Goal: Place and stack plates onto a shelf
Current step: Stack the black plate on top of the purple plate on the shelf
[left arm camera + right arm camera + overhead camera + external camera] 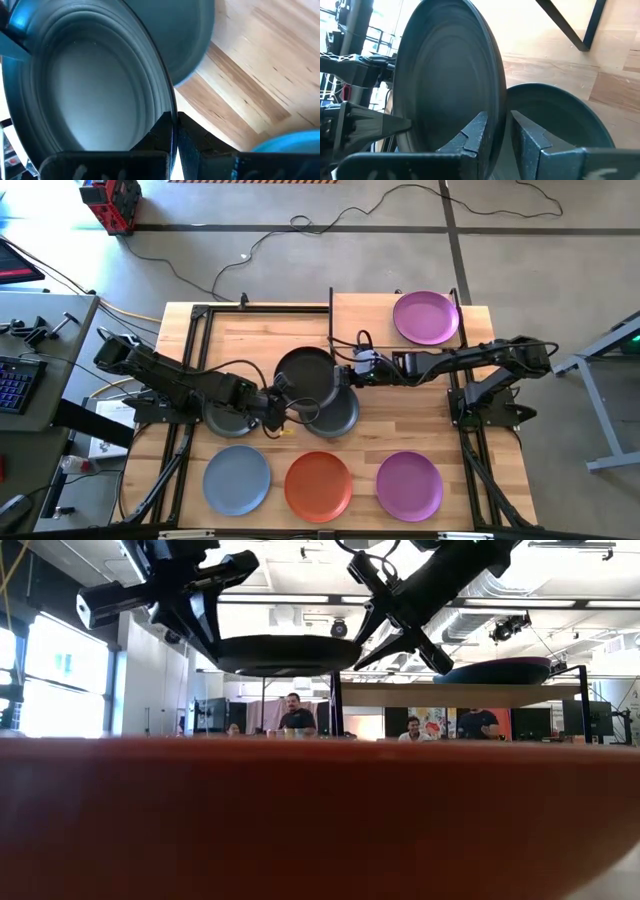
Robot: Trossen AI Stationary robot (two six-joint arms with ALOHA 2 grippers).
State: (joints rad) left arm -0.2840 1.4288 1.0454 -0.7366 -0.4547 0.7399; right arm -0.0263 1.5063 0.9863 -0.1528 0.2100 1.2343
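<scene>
High view: left gripper [275, 402] and right gripper [338, 370] met at mid-tabletop [250, 345] around a raised dark plate [303, 372]. Two more dark plates lay flat, one under the left arm [228, 420], one just below the raised plate [338, 418]. Near row: light blue plate [237, 480], orange plate [318, 485], purple plate [409, 485]. The shelf [360, 315] sat at the far right and held a second purple plate [426, 317]. How the fingers stood could not be read from above.

Low view: the orange plate's rim [320, 820] filled the lower half and hid the tabletop. Only here was it clear that the dark plate [287, 655] hung level in the air, left gripper [205, 638] at one edge, right gripper [390, 640] at the other. Shelf board [450, 693] with the purple plate [495, 671] on top. People [296, 715] sat in the room behind.

Left wrist view: the left fingers [162, 130] were closed tight on the dark plate's rim [90, 100]; another dark plate [185, 35] lay on the wood beyond.

Right wrist view: the right fingers [475, 132] straddled the opposite rim of the same plate [445, 75], one on each side but not yet pinching it. The flat dark plate [555, 120] and a black shelf post [592, 25] lay past it, the left gripper [367, 127] at the far edge.
</scene>
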